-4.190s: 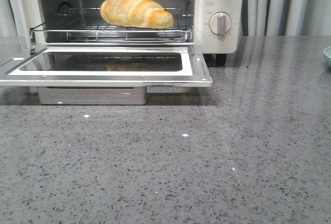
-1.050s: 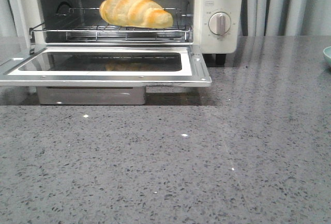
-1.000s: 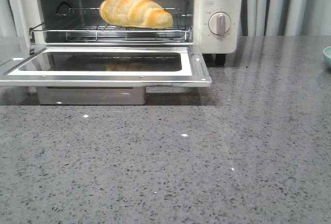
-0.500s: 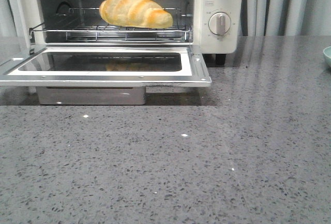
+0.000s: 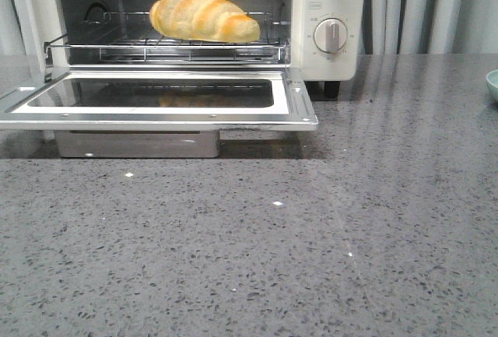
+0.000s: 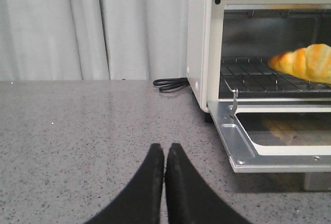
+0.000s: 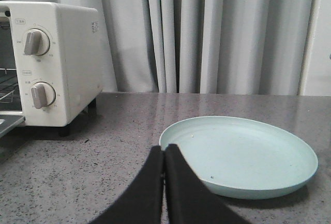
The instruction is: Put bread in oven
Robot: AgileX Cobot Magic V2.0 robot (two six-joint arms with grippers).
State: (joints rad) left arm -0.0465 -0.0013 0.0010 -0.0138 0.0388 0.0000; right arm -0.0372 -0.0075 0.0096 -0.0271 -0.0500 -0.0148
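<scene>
The golden-brown bread (image 5: 204, 15) lies on the wire rack (image 5: 167, 45) inside the cream-white oven (image 5: 327, 10), whose glass door (image 5: 156, 100) hangs open and flat. In the left wrist view the bread (image 6: 305, 62) shows inside the oven (image 6: 199, 43) to one side of my left gripper (image 6: 164, 149), which is shut and empty over the grey counter. My right gripper (image 7: 164, 150) is shut too, holding nothing, beside an empty plate, with the oven (image 7: 62, 63) and its knobs off to the side. Neither gripper shows in the front view.
A pale green plate (image 7: 240, 154) rests on the counter by the right gripper; its edge (image 5: 492, 84) shows at the far right in front. A black power cord (image 6: 170, 84) lies behind the oven. Grey curtains (image 7: 207, 32) hang at the back.
</scene>
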